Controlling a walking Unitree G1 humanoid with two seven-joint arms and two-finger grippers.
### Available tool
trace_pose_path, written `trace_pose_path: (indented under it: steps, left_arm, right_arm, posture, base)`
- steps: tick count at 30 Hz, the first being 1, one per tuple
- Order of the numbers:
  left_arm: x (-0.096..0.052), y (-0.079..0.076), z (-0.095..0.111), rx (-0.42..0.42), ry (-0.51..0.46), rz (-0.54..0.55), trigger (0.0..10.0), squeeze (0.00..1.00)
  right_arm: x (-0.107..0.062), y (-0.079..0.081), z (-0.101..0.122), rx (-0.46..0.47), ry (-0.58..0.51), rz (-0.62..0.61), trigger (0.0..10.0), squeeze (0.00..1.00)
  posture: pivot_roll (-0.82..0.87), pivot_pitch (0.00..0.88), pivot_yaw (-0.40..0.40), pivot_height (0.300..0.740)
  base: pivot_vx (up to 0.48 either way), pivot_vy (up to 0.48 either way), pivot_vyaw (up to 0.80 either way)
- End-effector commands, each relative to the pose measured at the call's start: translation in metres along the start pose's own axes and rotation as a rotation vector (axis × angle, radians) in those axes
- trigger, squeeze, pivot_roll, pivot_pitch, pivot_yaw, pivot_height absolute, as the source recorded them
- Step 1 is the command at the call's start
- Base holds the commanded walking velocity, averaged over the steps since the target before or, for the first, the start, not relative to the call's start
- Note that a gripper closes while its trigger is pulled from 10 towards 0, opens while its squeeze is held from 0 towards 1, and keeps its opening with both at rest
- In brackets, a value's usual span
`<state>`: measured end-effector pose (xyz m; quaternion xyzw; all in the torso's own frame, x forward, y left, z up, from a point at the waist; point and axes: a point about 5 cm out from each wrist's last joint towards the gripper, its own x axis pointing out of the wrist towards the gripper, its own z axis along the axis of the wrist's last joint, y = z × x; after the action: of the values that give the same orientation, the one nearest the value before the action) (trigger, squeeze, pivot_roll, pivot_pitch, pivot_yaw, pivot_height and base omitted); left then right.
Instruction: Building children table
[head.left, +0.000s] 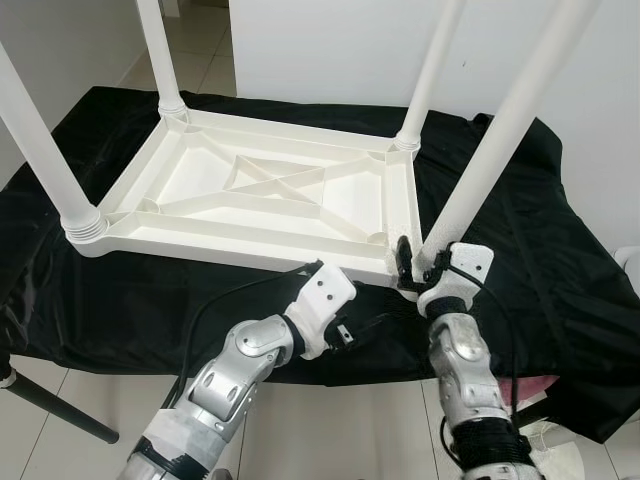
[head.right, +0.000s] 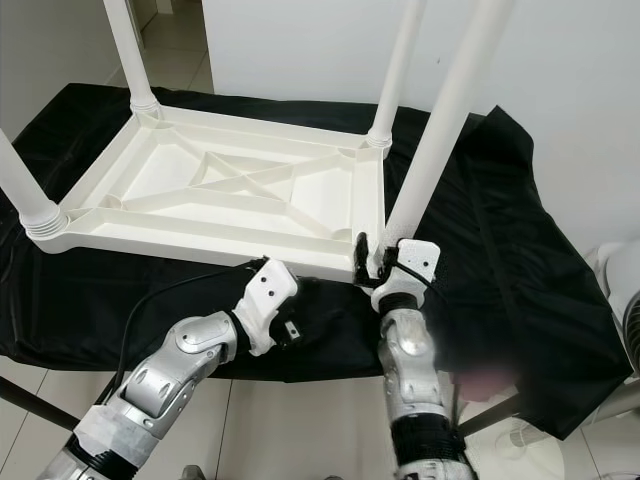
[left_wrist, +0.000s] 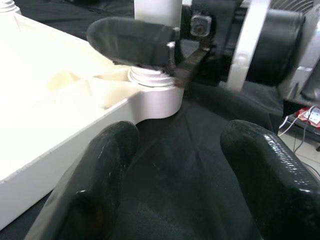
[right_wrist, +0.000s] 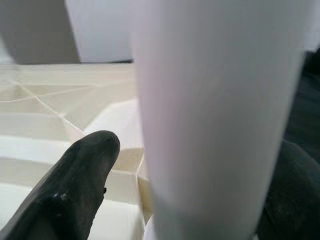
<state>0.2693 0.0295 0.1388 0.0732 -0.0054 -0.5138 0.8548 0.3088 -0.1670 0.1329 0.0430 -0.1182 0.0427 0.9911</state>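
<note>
A white plastic children's table (head.left: 240, 245) lies upside down on a black cloth, its legs pointing up. My right gripper (head.left: 418, 268) is open around the near right leg (head.left: 490, 150) just above its socket; one black finger (right_wrist: 75, 190) shows on each side of the leg (right_wrist: 215, 125). My left gripper (head.left: 350, 328) hovers low over the cloth beside the table's near edge, pointing at that same corner. It is open, and its fingers (left_wrist: 100, 170) have only cloth between them. The leg's threaded base (left_wrist: 152, 80) sits in the corner socket.
The black cloth (head.left: 540, 250) covers the work surface and drapes over its front edge. Three more legs rise at the near left (head.left: 40, 150), far left (head.left: 160, 50) and far right (head.left: 430, 70). A white wall stands behind, tiled floor lies below, and a fan (head.right: 625, 290) is at the right.
</note>
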Motion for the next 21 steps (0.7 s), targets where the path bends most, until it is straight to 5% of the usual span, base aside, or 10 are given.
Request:
trace_pose_path:
  steps: [1, 11, 12, 14, 15, 16, 17, 20, 21]
  left_arm:
    - [0.002, -0.003, 0.004, 0.007, -0.011, -0.043, 10.0, 0.00]
    - [0.011, -0.017, 0.007, -0.019, -0.031, -0.098, 10.0, 0.00]
    - [0.012, -0.019, 0.008, -0.042, -0.037, -0.112, 10.0, 0.00]
    - [0.013, -0.021, 0.009, -0.062, -0.043, -0.123, 10.0, 0.00]
    - [0.013, -0.022, 0.010, -0.075, -0.047, -0.127, 10.0, 0.00]
    - [0.013, -0.022, 0.010, -0.075, -0.047, -0.127, 10.0, 0.00]
    - [0.015, -0.021, 0.011, -0.077, -0.047, -0.130, 10.0, 0.00]
    - [0.015, -0.021, 0.011, -0.075, -0.046, -0.130, 10.0, 0.00]
    - [0.016, -0.020, 0.011, -0.074, -0.046, -0.130, 10.0, 0.00]
  right_arm:
    - [-0.002, -0.003, -0.002, 0.010, 0.005, 0.047, 10.0, 0.00]
    - [0.010, -0.025, 0.004, -0.035, 0.022, 0.284, 10.0, 0.00]
    - [0.013, -0.027, 0.004, -0.034, 0.035, 0.318, 8.9, 0.00]
    - [0.016, -0.028, 0.004, -0.042, 0.044, 0.343, 8.9, 0.00]
    - [0.018, -0.029, 0.004, -0.044, 0.060, 0.379, 7.4, 0.00]
    - [0.018, -0.029, 0.004, -0.044, 0.060, 0.379, 7.4, 0.00]
    - [0.021, -0.029, 0.001, -0.067, 0.097, 0.439, 6.3, 0.00]
    - [0.022, -0.030, -0.001, -0.073, 0.117, 0.470, 5.8, 0.00]
    - [0.023, -0.031, -0.001, -0.078, 0.122, 0.476, 4.6, 0.00]
  posture:
    - [0.01, 0.062, -0.065, 0.740]
    - [0.01, 0.056, -0.055, 0.740]
    - [0.01, 0.055, -0.054, 0.740]
    - [0.01, 0.053, -0.054, 0.740]
    - [0.01, 0.051, -0.052, 0.740]
    - [0.01, 0.051, -0.052, 0.740]
    - [0.01, 0.048, -0.051, 0.740]
    - [0.01, 0.048, -0.052, 0.740]
    - [0.01, 0.046, -0.054, 0.740]
  base:
    - [0.000, 0.000, 0.00]
    - [0.000, 0.000, 0.00]
    - [0.000, 0.000, 0.00]
    - [0.000, 0.000, 0.00]
    - [0.000, 0.000, 0.00]
    - [0.000, 0.000, 0.00]
    - [0.000, 0.000, 0.00]
    - [0.000, 0.000, 0.00]
    - [0.000, 0.000, 0.00]
